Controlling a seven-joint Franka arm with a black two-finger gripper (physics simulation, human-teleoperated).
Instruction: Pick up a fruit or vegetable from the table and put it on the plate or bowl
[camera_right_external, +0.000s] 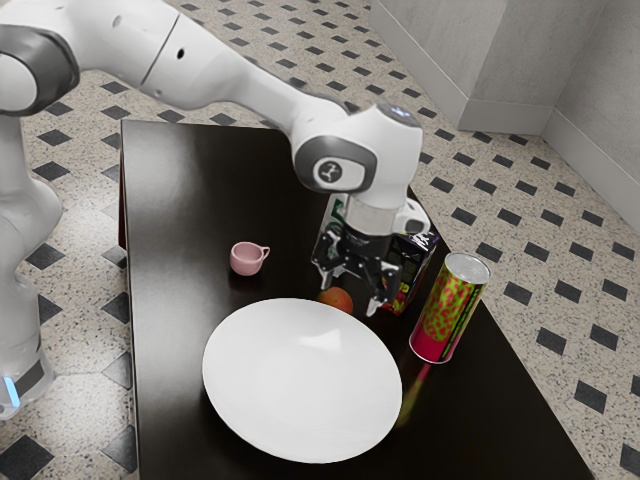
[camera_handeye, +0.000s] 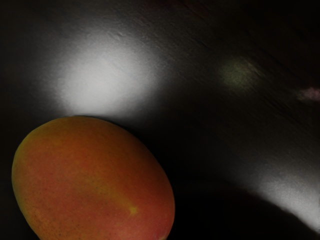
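An orange-red mango (camera_right_external: 338, 298) lies on the dark table, just past the far rim of the big white plate (camera_right_external: 300, 385). My gripper (camera_right_external: 348, 292) hangs right over the mango, its black fingers spread and reaching down on either side of it, so it stands open. In the wrist view the mango (camera_handeye: 92, 180) looms large and close under my hand, resting on the glossy tabletop (camera_handeye: 200, 125).
A small pink cup (camera_right_external: 247, 258) stands toward the exterior view's left of the gripper. A dark carton (camera_right_external: 412, 262) stands just behind the gripper, and a red-and-green patterned can (camera_right_external: 448, 308) sits beside the plate on the exterior view's right. The table's edge runs near the can.
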